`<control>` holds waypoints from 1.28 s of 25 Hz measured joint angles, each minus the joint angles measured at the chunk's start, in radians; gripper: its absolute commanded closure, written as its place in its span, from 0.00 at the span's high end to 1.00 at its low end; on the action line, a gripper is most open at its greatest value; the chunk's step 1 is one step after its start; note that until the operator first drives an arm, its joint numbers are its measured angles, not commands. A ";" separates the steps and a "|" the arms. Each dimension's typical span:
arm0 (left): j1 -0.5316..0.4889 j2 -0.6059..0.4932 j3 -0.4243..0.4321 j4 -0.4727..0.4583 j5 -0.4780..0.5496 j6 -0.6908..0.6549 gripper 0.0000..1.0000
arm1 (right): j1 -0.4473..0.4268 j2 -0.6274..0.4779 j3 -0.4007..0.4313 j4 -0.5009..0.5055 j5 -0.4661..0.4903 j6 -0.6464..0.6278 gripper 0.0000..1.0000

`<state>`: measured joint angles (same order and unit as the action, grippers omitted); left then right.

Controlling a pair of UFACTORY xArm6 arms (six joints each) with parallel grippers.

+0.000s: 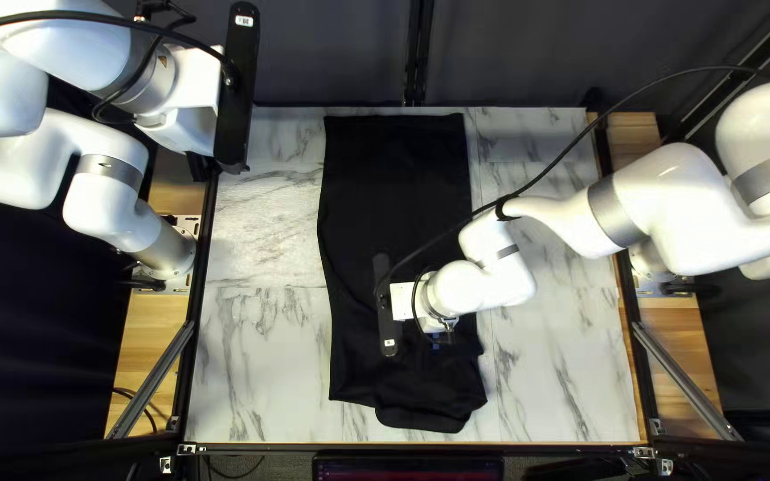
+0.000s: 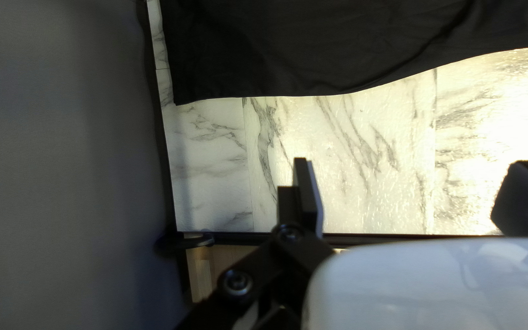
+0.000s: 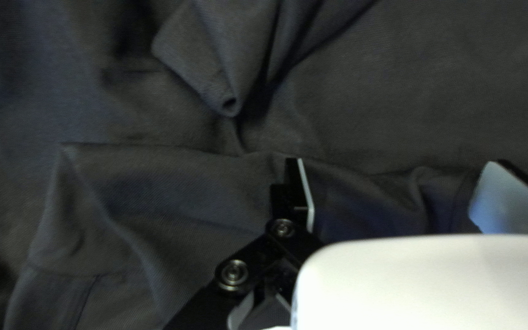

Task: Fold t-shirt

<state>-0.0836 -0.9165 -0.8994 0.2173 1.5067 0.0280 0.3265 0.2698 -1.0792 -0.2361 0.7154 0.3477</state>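
Two white robot arms reach over a pale, marble-patterned bench (image 1: 260,356), where a black T-shirt (image 1: 394,178) lies lengthwise. The right hand (image 1: 410,305) is above the near part of the T-shirt, pointing down, its arm (image 1: 661,196) stretching in from the right side with bent joints. Its fingers stand wide apart, gripping nothing. In the right wrist view, rumpled cloth spreads under and all around this hand; ahead of its fingers lies a narrow, folded peak (image 3: 224,91) of the same cloth, with a small rolled opening at its tip. A raised fold runs crosswise beneath the fingers.

The left hand (image 1: 198,167) is well apart from the right one, beside the far left corner of the bench, its arm (image 1: 73,169) bent back above its base. It is released, both fingers spread and touching nothing. In the left wrist view, bare bench shows between these fingers and the T-shirt's long edge, which lies ahead of them.

Each hand carries a long black bar with a small white label: one (image 1: 244,20) on the left hand's bar, one (image 1: 389,343) on the right's. The marks are too small to make out. A black cable (image 1: 572,147) runs to the right hand.
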 measured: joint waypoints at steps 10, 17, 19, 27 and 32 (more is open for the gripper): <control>0.000 0.000 0.000 0.000 0.000 0.000 1.00 | 0.002 -0.420 0.167 0.161 0.144 -0.112 1.00; 0.000 0.000 0.000 0.000 0.000 0.000 1.00 | -0.022 -0.748 0.249 0.320 0.344 -0.158 1.00; 0.000 0.000 0.000 0.000 0.000 0.000 1.00 | -0.022 -0.848 0.265 0.329 0.410 -0.139 1.00; 0.000 0.000 0.000 0.000 0.000 0.000 1.00 | -0.017 -1.109 0.295 0.307 0.625 -0.056 1.00; 0.000 0.000 0.000 0.000 0.000 0.000 1.00 | -0.016 -1.114 0.296 0.306 0.633 -0.051 1.00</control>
<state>-0.0836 -0.9165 -0.8994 0.2173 1.5067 0.0280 0.3101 -0.8446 -0.7836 0.0695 1.3481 0.2964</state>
